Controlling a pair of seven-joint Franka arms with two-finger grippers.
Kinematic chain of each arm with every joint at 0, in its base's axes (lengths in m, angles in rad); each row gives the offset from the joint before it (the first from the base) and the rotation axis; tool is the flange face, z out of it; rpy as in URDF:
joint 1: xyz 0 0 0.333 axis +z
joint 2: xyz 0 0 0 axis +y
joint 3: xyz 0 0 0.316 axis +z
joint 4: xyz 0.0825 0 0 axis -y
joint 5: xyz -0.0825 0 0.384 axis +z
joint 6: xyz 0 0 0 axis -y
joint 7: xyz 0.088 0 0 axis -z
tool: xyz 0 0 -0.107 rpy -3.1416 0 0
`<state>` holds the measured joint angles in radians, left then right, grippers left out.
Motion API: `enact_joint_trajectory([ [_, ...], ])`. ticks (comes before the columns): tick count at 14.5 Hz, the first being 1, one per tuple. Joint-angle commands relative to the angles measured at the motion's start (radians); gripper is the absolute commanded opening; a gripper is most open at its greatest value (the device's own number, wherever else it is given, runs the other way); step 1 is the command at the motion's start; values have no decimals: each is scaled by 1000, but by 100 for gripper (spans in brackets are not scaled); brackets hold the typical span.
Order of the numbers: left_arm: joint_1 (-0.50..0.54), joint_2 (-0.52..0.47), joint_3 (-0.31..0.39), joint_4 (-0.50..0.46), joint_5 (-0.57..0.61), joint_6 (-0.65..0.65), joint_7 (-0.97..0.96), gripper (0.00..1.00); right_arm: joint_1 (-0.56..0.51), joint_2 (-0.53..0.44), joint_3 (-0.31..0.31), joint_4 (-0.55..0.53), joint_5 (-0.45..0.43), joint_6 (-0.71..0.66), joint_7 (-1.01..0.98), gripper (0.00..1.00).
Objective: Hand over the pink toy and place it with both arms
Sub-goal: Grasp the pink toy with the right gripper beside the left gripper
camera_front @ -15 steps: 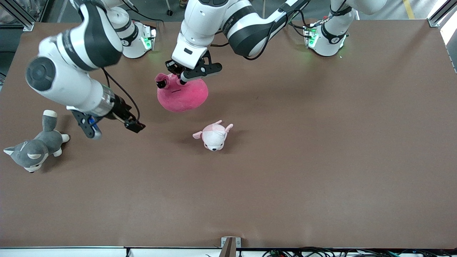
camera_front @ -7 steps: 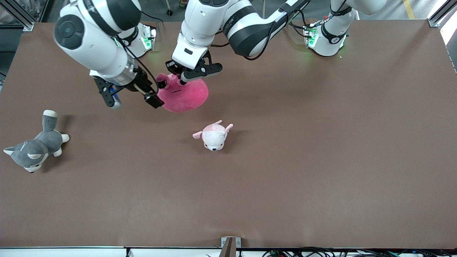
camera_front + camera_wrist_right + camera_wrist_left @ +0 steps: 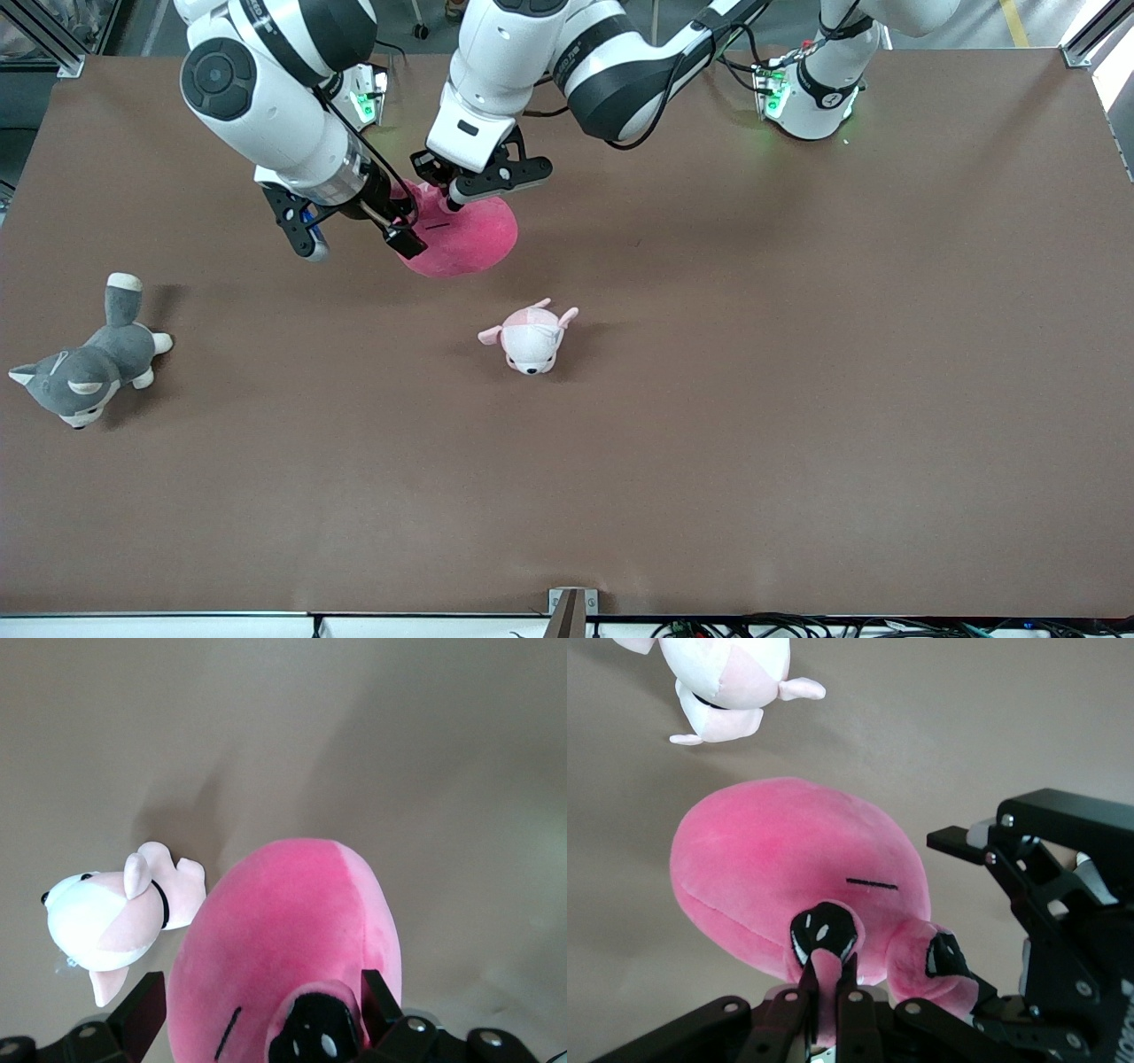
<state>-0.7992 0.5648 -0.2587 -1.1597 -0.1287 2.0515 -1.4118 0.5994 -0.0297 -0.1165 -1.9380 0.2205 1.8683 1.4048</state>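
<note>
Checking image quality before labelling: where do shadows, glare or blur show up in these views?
Front view: soft shadows beside the husky plush and puppy plush; green lights glow at the arm bases. Left wrist view: pink toy sharp, evenly lit. Right wrist view: broad soft shadows on the table; no glare.

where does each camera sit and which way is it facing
Front view: high across the table, facing both arms' bases; left gripper holds the pink toy, right gripper open at it.
Left wrist view: on the left wrist, looking along its shut fingers at the toy.
Right wrist view: on the right wrist, over the toy, fingers apart.
All share the toy and the puppy plush.
</note>
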Motion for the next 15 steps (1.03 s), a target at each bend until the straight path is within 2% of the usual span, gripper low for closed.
enact_joint_trajectory([
  [1, -5, -9, 6, 12, 1, -14, -9, 0, 23, -71, -5, -65, 16, 5, 19, 92],
  [6, -5, -9, 6, 12, 1, -14, -10, 0, 45, -88, -5, -75, 16, -3, 22, 82],
  [10, -3, -10, 7, 11, 1, -14, -9, 0, 51, -88, -5, -73, 16, -9, 28, 59],
  [11, -3, -9, 7, 12, 1, -14, -9, 0, 51, -88, -5, -73, 14, -9, 28, 37],
  [13, -2, -9, 7, 12, 1, -14, -9, 0, 50, -88, -6, -72, 16, -17, 28, 8],
  [14, -2, -9, 7, 11, 1, -14, -9, 0, 50, -88, -6, -70, 16, -18, 28, 3],
  [15, 0, -9, 7, 12, 1, -14, -9, 0, 50, -88, -6, -68, 16, -20, 28, 1],
])
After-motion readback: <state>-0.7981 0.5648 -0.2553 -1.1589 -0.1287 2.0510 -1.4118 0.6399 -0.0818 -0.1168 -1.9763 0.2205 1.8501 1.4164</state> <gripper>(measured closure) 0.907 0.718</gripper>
